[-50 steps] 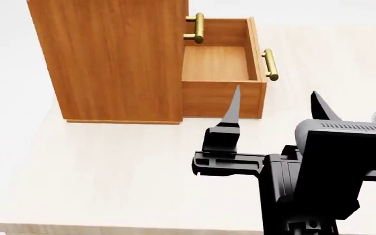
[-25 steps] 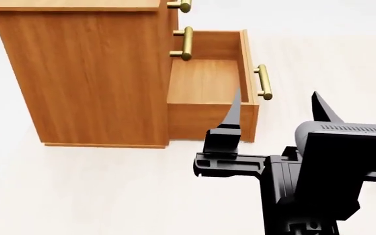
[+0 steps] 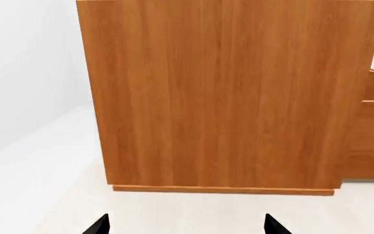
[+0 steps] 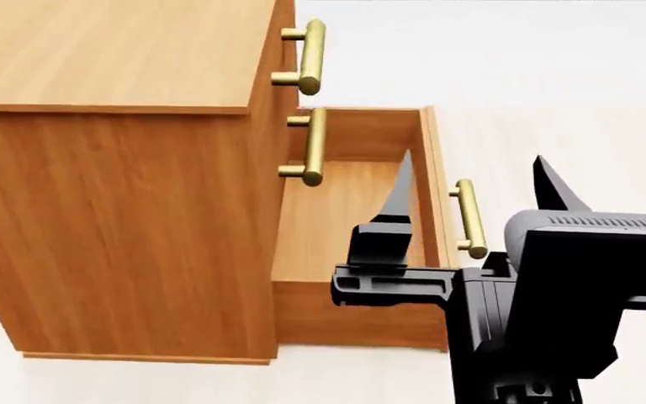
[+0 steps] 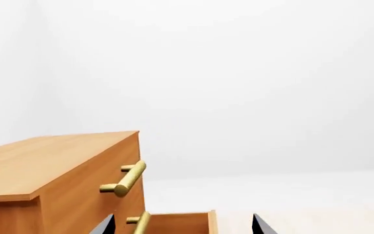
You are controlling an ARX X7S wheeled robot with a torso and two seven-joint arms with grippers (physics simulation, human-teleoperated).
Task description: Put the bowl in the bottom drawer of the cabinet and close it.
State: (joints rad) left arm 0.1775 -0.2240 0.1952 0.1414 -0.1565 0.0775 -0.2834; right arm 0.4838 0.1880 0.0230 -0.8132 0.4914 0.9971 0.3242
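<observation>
Fingers of the right gripper (image 4: pixel 474 181) spread, empty, above one pulled-out bottom drawer (image 4: pixel 346 219); three brass handles (image 4: pixel 309 57).

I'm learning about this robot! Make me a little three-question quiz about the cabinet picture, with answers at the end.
1. True or false: the bottom drawer of the cabinet is pulled open.
2. What sits inside that drawer? A) the bowl B) a bottle C) nothing that shows
3. Fill in: the brass handles are shaped like ____.

Key: 1 true. 2 C; the bowl is in none of the views. 3 bars. Bonus: the right tool hangs open, holding nothing.
</observation>
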